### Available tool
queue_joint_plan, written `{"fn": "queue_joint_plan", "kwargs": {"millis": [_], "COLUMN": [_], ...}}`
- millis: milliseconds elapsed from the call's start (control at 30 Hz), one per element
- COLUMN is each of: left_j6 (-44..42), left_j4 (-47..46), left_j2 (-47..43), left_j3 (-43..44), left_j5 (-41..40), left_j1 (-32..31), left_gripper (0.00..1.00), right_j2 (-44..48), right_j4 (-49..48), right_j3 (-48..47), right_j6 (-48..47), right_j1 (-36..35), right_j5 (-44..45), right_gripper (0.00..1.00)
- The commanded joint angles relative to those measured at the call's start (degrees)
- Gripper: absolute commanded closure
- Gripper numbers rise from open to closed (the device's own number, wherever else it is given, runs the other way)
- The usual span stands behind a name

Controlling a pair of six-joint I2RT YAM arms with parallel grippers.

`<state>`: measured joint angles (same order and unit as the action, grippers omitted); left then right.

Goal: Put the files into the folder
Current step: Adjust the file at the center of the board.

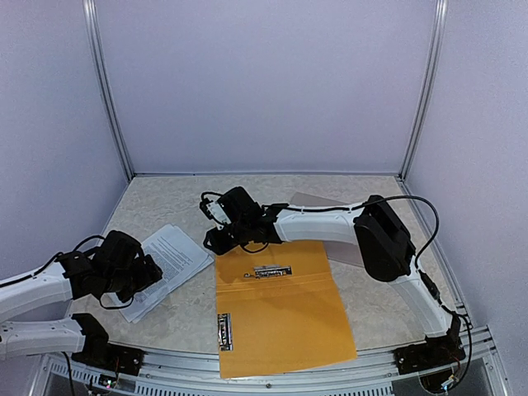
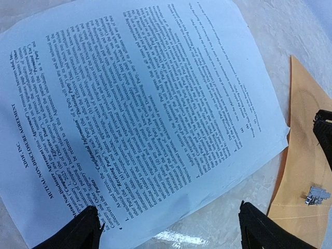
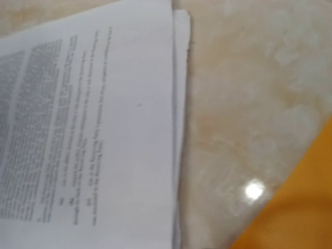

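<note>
The files (image 1: 169, 254) are a stack of white printed sheets lying on the table left of the folder. They fill the left wrist view (image 2: 140, 114) and show at the left of the right wrist view (image 3: 104, 129). The orange folder (image 1: 280, 309) lies open and flat in the middle, and an edge of it shows in each wrist view (image 2: 306, 166) (image 3: 303, 207). My left gripper (image 1: 136, 271) (image 2: 171, 231) is open and empty just above the sheets' near edge. My right gripper (image 1: 224, 231) hovers low between the sheets and the folder's far left corner. Its fingers do not show.
Metal clips sit on the folder at its middle crease (image 1: 272, 271) (image 2: 317, 195) and near left edge (image 1: 224, 332). A taupe cover (image 1: 318, 200) lies under my right arm at the back right. White walls and metal posts enclose the table.
</note>
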<state>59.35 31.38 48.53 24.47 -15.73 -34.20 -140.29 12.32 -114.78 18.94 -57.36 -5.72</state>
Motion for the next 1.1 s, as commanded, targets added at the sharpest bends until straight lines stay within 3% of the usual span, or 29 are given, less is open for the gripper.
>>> {"fn": "queue_joint_plan", "kwargs": {"millis": [0, 100, 333, 633, 767, 1067], "left_j6": [10.3, 15.62, 32.89, 47.58, 48.79, 39.47], "left_j4": [6.6, 11.06, 31.15, 36.2, 35.85, 24.21], "left_j2": [-2.0, -4.07, -2.5, 7.72, 7.25, 2.67], "left_j3": [-1.57, -0.82, 4.93, 6.61, 5.33, -0.17], "left_j5": [0.47, -0.71, -11.97, -11.97, -12.49, -9.63], "left_j1": [-0.42, -2.51, -9.22, -9.14, -8.56, -1.37], "left_gripper": [0.1, 0.09, 0.03, 0.01, 0.01, 0.07], "right_j2": [0.79, 0.48, -2.74, -9.25, -10.32, -12.31], "right_j4": [-0.79, -1.98, 0.93, 3.66, 3.09, 3.34], "right_j3": [1.27, 1.75, -3.37, -11.36, -12.0, -13.27], "right_j6": [-0.53, -0.8, -2.84, -3.73, -4.0, -3.37], "right_j1": [-0.39, -0.47, -0.47, -0.15, -0.02, 0.27], "right_j5": [-4.96, -6.77, -8.58, -10.52, -11.11, -13.05], "right_gripper": [0.66, 0.62, 0.48, 0.42, 0.36, 0.34]}}
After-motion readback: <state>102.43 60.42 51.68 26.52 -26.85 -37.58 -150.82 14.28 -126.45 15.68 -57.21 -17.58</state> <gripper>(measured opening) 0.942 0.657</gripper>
